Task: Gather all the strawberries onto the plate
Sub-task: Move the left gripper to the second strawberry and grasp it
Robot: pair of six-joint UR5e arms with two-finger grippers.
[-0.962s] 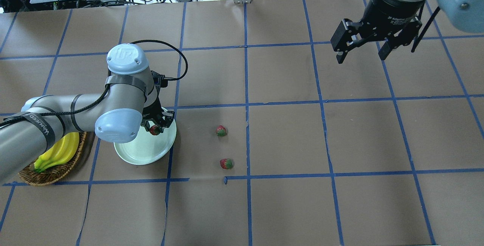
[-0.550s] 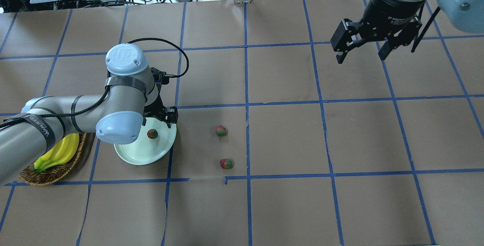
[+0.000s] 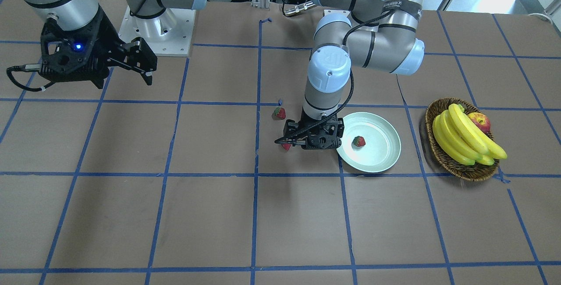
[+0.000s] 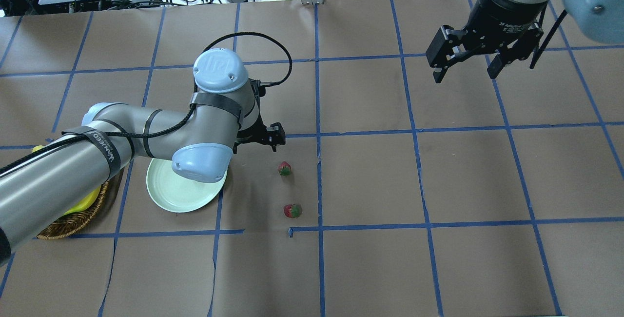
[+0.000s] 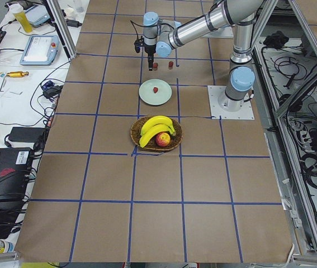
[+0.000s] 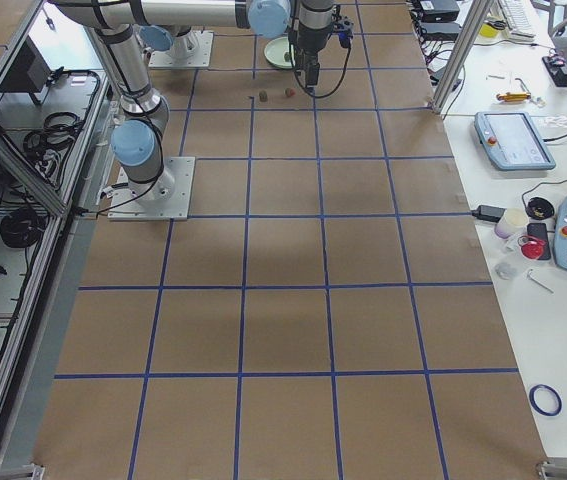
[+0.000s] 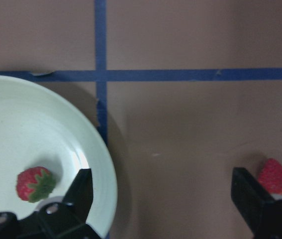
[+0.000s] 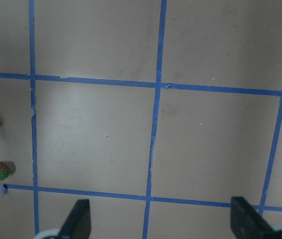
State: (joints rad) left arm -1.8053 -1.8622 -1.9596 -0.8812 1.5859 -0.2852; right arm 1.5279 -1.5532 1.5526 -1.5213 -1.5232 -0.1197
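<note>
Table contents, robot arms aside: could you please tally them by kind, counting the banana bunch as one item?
Strawberries: 3
Banana bunch: 1
Apple: 1
Plate: 1
Basket: 1
Total: 7

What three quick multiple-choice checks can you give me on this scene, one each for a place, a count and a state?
1. The apple lies:
A) on the plate
B) in the basket
C) on the bare table

2. How many strawberries does the plate hold?
A) one
B) two
C) three

3. The left gripper is:
A) shut on a strawberry
B) shut, empty
C) open, empty

Answers:
1 B: the apple sits beside the bananas inside the basket.
2 A: one strawberry lies on the plate, while the other two strawberries are on the table.
3 C: its fingers stand wide apart with nothing between them.
</note>
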